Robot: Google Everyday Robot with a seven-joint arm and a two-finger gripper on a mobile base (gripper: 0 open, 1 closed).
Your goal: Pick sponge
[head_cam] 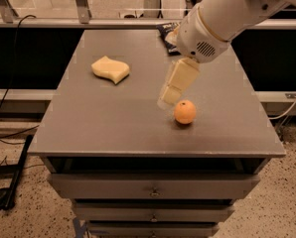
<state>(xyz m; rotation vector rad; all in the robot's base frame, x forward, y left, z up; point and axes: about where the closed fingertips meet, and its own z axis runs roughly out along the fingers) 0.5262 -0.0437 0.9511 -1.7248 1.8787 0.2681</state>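
Observation:
The sponge [110, 69] is a pale yellow foam block with wavy edges, lying flat on the grey table [113, 123] at the back left. My gripper [169, 99] hangs from the white arm over the middle of the table, well to the right of the sponge and a little nearer the front. It holds nothing. Its tip is just left of a round orange fruit [185, 112].
A dark snack bag [168, 33] lies at the table's back edge, partly hidden behind my arm. The table has drawers [153, 187] below its front edge. A glass rail runs behind the table, and cables lie on the floor at the left.

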